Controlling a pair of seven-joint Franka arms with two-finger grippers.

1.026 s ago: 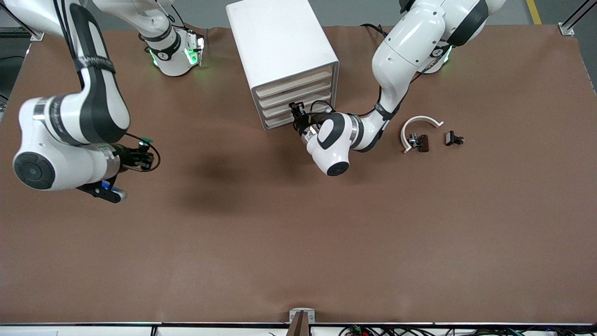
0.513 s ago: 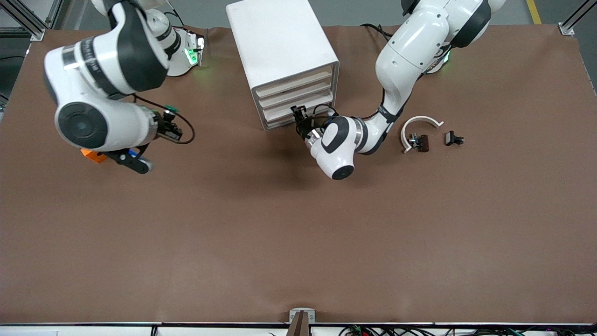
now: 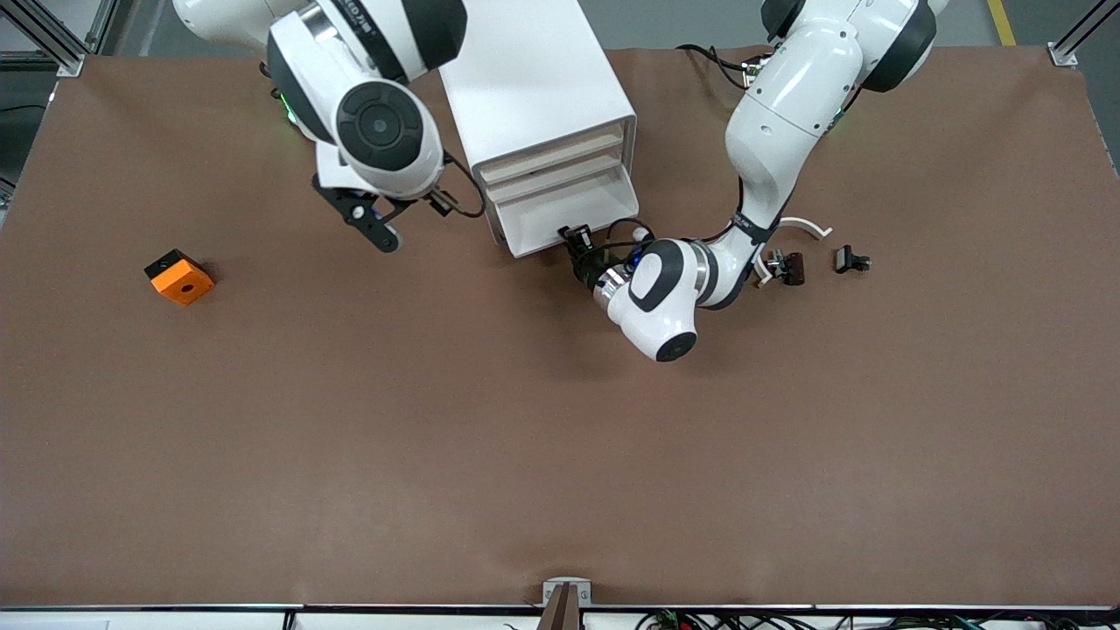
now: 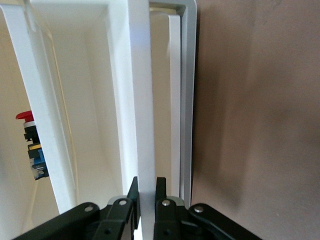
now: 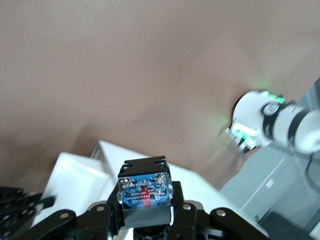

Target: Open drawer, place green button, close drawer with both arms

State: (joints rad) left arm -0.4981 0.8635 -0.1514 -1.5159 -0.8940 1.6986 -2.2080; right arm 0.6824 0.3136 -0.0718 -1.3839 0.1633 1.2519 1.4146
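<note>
The bottom drawer (image 3: pixel 560 212) of the white cabinet (image 3: pixel 525 79) stands pulled partly out, its tray showing. My left gripper (image 3: pixel 577 238) is shut on the drawer's front wall (image 4: pixel 142 100), one black finger on each side of it (image 4: pixel 145 189). My right gripper (image 3: pixel 442 201) hangs beside the cabinet, toward the right arm's end of the table. In the right wrist view it (image 5: pixel 145 202) is shut on the button (image 5: pixel 144 189), whose blue base faces the camera; the cap is hidden. The white cabinet shows behind it.
An orange block (image 3: pixel 179 276) with a round hole lies toward the right arm's end. A white curved piece (image 3: pixel 801 226) and two dark clips (image 3: pixel 787 265) (image 3: pixel 850 259) lie toward the left arm's end. A red-capped switch (image 4: pixel 25 117) shows inside the drawer.
The left gripper has pulled the bottom drawer out toward the front camera. The right arm has swung with the button from over the orange block to beside the cabinet, uncovering the block.
</note>
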